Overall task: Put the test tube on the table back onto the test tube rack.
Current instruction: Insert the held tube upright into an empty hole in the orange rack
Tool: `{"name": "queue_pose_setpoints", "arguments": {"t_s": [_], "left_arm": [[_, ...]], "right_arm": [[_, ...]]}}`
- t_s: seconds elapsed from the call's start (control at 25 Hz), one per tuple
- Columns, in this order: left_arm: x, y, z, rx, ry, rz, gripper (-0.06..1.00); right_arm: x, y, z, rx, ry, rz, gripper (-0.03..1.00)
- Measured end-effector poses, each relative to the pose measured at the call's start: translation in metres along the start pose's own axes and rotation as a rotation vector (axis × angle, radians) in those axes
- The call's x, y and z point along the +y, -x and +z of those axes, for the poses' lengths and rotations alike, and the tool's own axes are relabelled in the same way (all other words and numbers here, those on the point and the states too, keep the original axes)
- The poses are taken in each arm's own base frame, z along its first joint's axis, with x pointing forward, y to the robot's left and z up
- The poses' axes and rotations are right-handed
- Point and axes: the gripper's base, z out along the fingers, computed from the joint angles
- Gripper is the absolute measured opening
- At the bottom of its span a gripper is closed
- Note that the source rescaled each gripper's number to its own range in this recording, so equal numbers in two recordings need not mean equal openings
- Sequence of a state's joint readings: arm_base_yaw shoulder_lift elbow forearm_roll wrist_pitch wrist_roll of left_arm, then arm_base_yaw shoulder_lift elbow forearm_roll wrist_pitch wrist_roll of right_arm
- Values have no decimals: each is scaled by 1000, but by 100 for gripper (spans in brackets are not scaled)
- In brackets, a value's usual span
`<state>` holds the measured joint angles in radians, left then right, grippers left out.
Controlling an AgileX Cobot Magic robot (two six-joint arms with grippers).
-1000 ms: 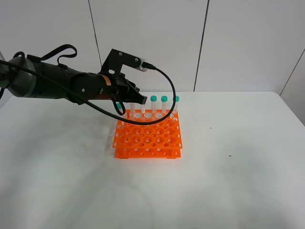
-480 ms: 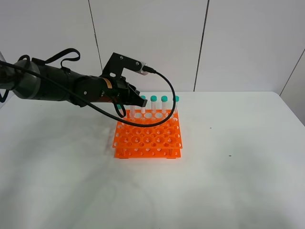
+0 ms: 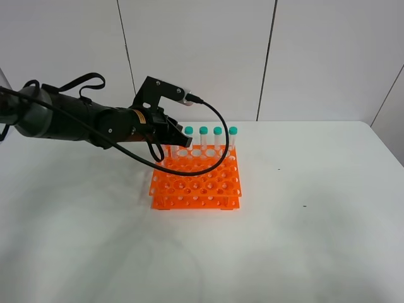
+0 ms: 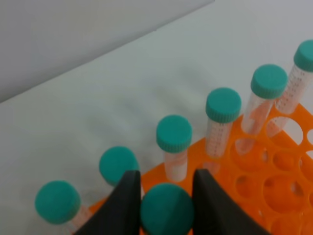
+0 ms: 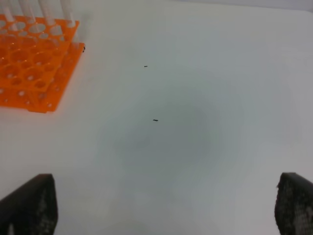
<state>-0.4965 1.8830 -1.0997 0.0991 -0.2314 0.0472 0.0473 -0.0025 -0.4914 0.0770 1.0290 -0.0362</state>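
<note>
- The left gripper (image 3: pixel 177 134) is seen left of centre in the exterior high view, held over the far left corner of the test tube rack (image 3: pixel 196 184) at the end of a black arm reaching in from the left edge of the frame.
- In the left wrist view, the test tube (image 4: pixel 167 210) is shown by its teal cap, which is pressed between the two dark fingers (image 4: pixel 128 205) and touched by both, so the gripper is clenched on it.
- The lower part of the test tube is hidden, so it cannot be told whether its tip is seated in a hole.
- The held cap is placed just in front of a row of six other teal-capped tubes (image 4: pixel 223 105) that stand upright in holes along one edge of the orange rack.
- Four caps of that row (image 3: pixel 218 130) are seen in the exterior high view, just right of the gripper, along the rack's far edge.
- The rack is set on the white table (image 3: pixel 303 240), a little left of the frame's centre.
- The right gripper (image 5: pixel 165 205) is released: its dark fingertips are spread wide, with bare table between them and the rack well apart from it.
</note>
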Motion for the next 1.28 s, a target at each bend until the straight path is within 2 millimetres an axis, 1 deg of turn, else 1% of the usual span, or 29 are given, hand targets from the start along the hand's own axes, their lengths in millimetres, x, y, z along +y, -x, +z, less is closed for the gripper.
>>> {"name": "queue_pose_setpoints", "arguments": {"t_s": [0.32,0.56,0.84,1.12,1.28], "left_arm": [[0,2,1,-32,1,0,0],[-1,-7,8,-7,-3,-2,0],[-1,-8,8,-11,-3,-4,0],[-2,-15,14,6,-6,-5,0],[-2,-16,15,1,-5,-33,0]], "right_arm": [[0,0,0,0,1,1,98],[0,0,0,0,1,1,98],[0,0,0,0,2,1,98],[0,0,0,0,2,1,98],[0,0,0,0,2,1,98]]}}
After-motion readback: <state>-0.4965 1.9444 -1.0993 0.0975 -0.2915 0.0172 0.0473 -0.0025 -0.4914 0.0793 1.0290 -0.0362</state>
